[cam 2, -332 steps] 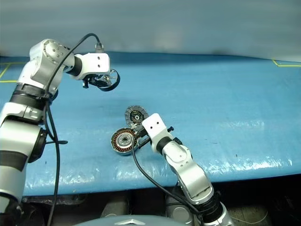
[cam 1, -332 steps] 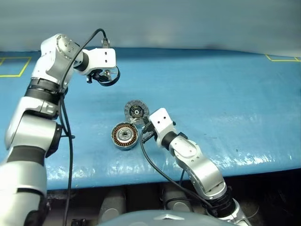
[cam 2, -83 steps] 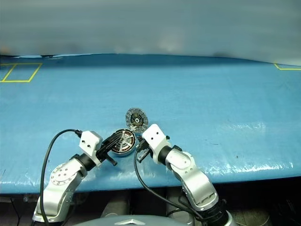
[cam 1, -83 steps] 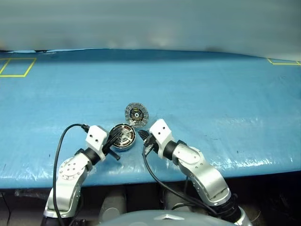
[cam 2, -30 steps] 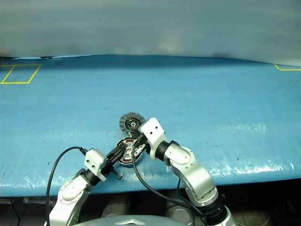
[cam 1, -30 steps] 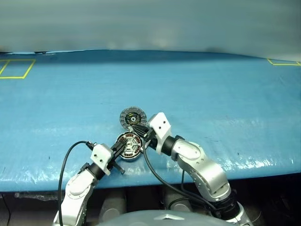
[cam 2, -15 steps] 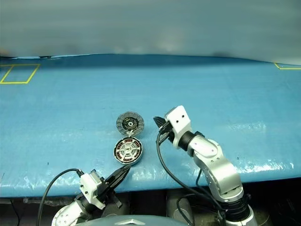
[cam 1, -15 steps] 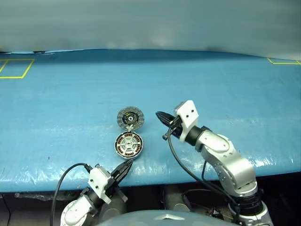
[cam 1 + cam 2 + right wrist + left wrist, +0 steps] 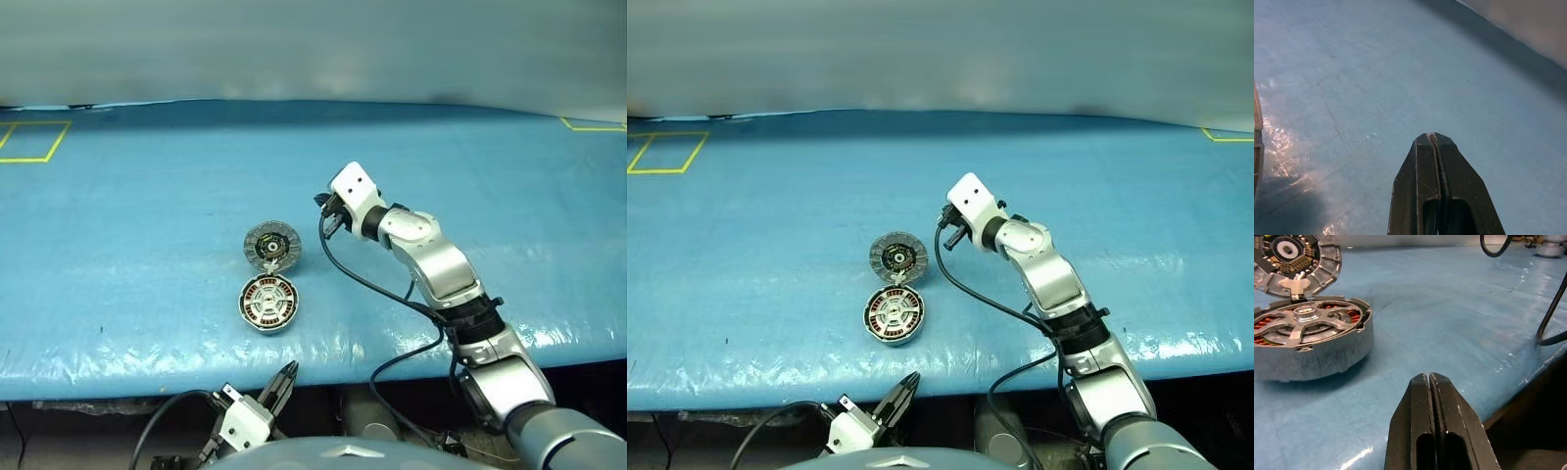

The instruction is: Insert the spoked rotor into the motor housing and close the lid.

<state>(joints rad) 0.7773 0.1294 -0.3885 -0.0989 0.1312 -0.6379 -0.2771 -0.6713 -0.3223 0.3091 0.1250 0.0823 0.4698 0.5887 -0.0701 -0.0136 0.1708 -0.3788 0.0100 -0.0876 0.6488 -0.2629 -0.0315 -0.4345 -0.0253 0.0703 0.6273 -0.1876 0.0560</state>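
The spoked rotor (image 9: 267, 299) sat inside the motor housing (image 9: 247, 315) on the blue tabletop (image 9: 147, 215), lid (image 9: 271, 244) touching its far side. Both end effectors, left (image 9: 1429, 380) and right (image 9: 1433, 139), were pressed together, empty.

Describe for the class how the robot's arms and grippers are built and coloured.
The right arm has rounded silver-grey segments joined by black bands, ending in a white boxy wrist block. A black cable loops from that block along the arm. The right gripper and the left gripper each have two tapered black fingers.
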